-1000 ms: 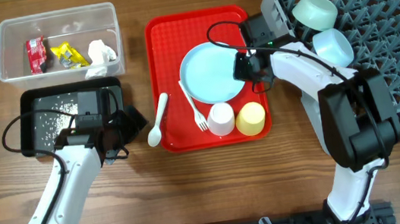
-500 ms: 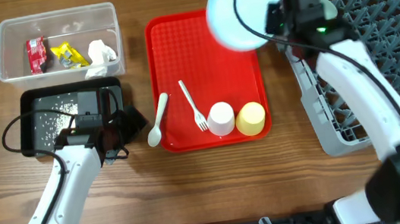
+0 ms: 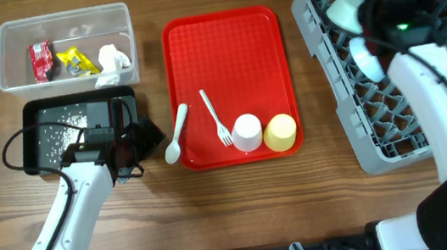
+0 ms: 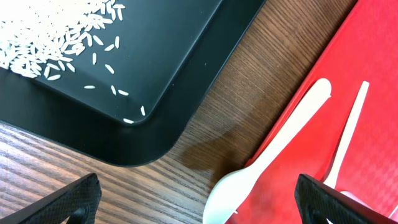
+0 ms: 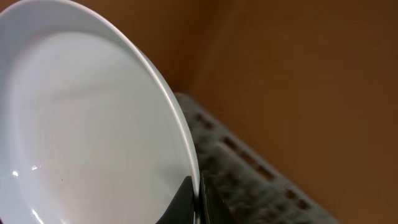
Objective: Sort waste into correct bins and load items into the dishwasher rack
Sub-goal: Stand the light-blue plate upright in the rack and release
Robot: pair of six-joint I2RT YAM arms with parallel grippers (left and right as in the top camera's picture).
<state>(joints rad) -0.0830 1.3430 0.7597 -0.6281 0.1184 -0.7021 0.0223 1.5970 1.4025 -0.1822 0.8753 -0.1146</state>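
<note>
Right gripper (image 5: 198,200): I am pinching the pale blue plate (image 5: 93,124) by its rim and holding it on edge over the grey rack (image 3: 336,98), near the rack's two bowls (image 3: 346,12). Left gripper (image 3: 144,139): I am hanging it wide open, well left of the rack, near the white spoon (image 4: 273,155).

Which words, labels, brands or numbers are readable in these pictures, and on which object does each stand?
No text is readable in any view.
The red wrapper and yellow wrapper in the clear tub may carry print, but it is too small to read.
</note>
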